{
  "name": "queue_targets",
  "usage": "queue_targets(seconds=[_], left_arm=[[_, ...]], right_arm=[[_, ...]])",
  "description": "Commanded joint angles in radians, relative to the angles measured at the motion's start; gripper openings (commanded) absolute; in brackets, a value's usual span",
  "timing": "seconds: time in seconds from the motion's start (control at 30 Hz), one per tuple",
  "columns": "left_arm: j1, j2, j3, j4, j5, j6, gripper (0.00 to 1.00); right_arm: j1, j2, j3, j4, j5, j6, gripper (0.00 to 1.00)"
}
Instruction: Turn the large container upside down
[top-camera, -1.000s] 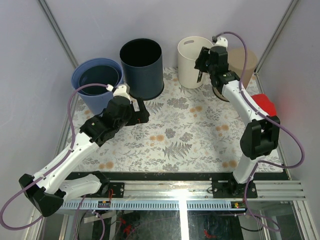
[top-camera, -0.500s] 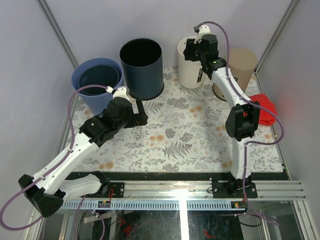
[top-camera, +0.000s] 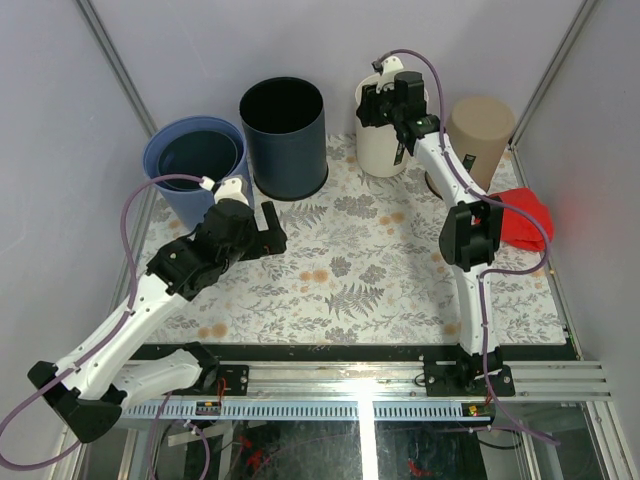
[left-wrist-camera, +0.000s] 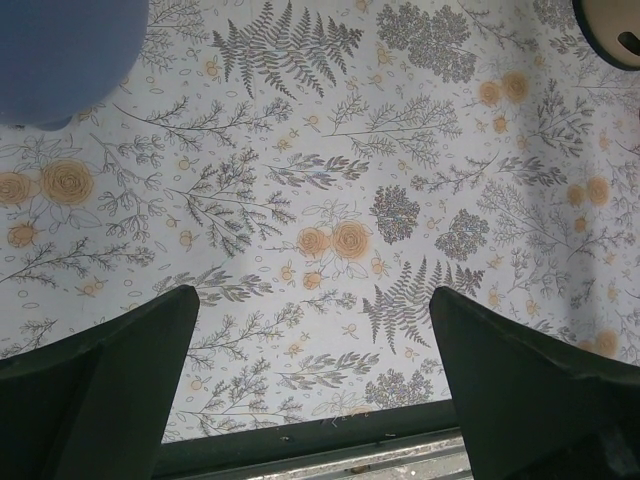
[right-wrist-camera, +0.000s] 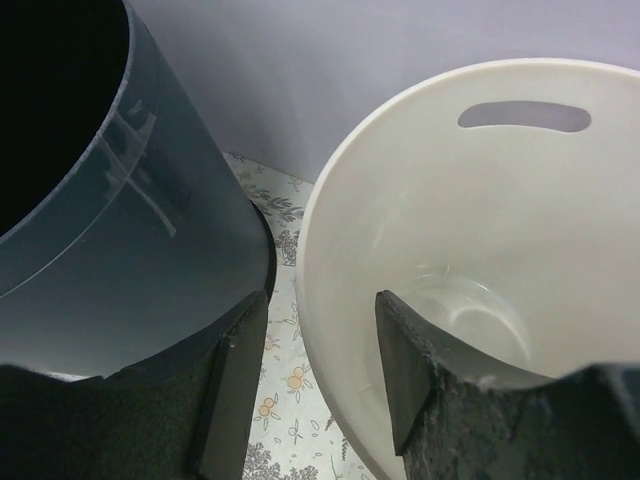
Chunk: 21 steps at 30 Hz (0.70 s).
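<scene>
The large cream container (top-camera: 378, 152) stands upright at the back of the floral mat, its mouth up and a handle slot in its far wall. My right gripper (top-camera: 381, 105) hangs over its rim, open. In the right wrist view one finger (right-wrist-camera: 235, 370) is outside the cream container's wall (right-wrist-camera: 345, 330) and the other finger (right-wrist-camera: 405, 360) is inside. Neither pad visibly presses the wall. My left gripper (top-camera: 268, 226) is wide open high over the mat (left-wrist-camera: 330, 190), holding nothing.
A dark navy bin (top-camera: 283, 135) stands close to the left of the cream container (right-wrist-camera: 90, 250). A blue bucket (top-camera: 195, 160) is at the far left. A tan container (top-camera: 481, 128) sits bottom-up at the back right, with a red object (top-camera: 527, 218) in front of it.
My right arm swung left from beside the tan container to the cream container's rim. The left arm drew slightly left and toward the front.
</scene>
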<state>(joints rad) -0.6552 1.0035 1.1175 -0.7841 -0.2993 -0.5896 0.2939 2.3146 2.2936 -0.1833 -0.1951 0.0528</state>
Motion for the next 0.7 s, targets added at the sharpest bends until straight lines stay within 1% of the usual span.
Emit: queue_targets(seconds=[0.0,0.03,0.1,0.17,0.27,0.3,0.47,0.6,0.67], left_arm=[[-0.002,-0.02,0.005,-0.012,-0.031,-0.018,1.0],[-0.001,-0.022,0.001,-0.012,-0.031,-0.02,1.0],[-0.002,-0.027,-0.003,-0.012,-0.034,-0.022,1.0],[-0.002,-0.03,-0.004,-0.011,-0.035,-0.023,1.0],[-0.001,-0.028,-0.003,-0.012,-0.038,-0.02,1.0],[-0.002,-0.028,-0.002,-0.012,-0.038,-0.018,1.0],[-0.001,-0.028,0.005,-0.013,-0.039,-0.014,1.0],[-0.001,-0.023,0.01,-0.007,-0.05,-0.004,1.0],[0.0,-0.017,0.013,-0.001,-0.053,-0.001,1.0]], right_arm=[[0.004,0.015,0.077,0.0,-0.056,-0.039,0.5],[0.004,0.022,0.086,-0.009,-0.063,-0.046,0.42],[0.005,0.026,0.089,-0.018,-0.067,-0.052,0.31],[0.005,0.019,0.073,-0.011,-0.069,-0.051,0.17],[0.006,0.007,0.056,0.005,-0.072,-0.042,0.06],[0.006,0.005,0.056,0.005,-0.073,-0.04,0.01],[0.014,-0.026,0.048,-0.003,-0.087,-0.025,0.0],[0.025,-0.119,0.013,-0.008,-0.107,0.019,0.0],[0.03,-0.182,-0.033,0.013,-0.132,0.078,0.0]])
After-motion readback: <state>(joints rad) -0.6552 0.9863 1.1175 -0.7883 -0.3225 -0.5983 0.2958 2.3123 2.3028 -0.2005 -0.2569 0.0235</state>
